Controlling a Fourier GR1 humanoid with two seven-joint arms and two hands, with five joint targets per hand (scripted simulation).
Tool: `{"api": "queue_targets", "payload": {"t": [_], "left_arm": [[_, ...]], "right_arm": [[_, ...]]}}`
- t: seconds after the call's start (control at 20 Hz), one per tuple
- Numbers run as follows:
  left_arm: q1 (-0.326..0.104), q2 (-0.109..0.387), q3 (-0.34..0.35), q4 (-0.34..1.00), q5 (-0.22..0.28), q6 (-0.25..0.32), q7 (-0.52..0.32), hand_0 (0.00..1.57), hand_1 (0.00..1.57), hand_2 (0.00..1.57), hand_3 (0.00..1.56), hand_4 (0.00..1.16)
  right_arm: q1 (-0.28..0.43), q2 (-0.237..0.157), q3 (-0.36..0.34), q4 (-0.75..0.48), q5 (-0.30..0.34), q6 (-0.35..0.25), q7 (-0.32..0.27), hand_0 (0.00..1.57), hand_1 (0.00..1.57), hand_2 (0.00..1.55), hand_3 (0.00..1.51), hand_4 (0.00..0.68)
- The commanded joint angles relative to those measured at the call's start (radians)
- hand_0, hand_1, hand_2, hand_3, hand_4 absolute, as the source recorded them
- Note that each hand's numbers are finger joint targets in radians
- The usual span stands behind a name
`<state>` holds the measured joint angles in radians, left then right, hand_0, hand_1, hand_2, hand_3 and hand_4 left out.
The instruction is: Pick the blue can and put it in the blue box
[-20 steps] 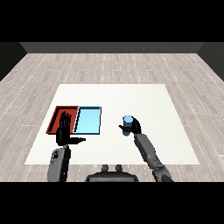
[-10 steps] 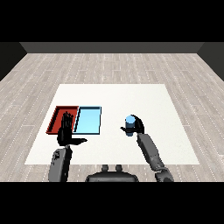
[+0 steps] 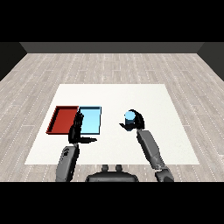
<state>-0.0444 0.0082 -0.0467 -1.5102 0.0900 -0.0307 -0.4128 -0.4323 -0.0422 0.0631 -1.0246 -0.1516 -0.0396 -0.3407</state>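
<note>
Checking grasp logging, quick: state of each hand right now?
Left hand: open, fingers straight, holding nothing.
Right hand: shut on the blue can.

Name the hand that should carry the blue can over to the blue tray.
The right hand. Its fingers already curl round the blue can, so it only has to travel left to the blue tray. The left hand hangs open at the near edge of the trays, away from the can.

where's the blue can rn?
In the head view the blue can is right of centre, above the white table, with the right hand curled round it, off to the right of the blue tray.
</note>
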Motion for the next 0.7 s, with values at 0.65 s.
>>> {"api": "queue_targets", "payload": {"t": [0.65], "left_arm": [[-0.13,-0.008,-0.114,0.038,0.036,0.042,0.162,0.0,0.0,0.0,0.0,0.0]], "right_arm": [[0.011,0.042,0.198,-0.279,-0.003,-0.167,0.095,1.43,1.43,1.45,1.42,0.659]]}}
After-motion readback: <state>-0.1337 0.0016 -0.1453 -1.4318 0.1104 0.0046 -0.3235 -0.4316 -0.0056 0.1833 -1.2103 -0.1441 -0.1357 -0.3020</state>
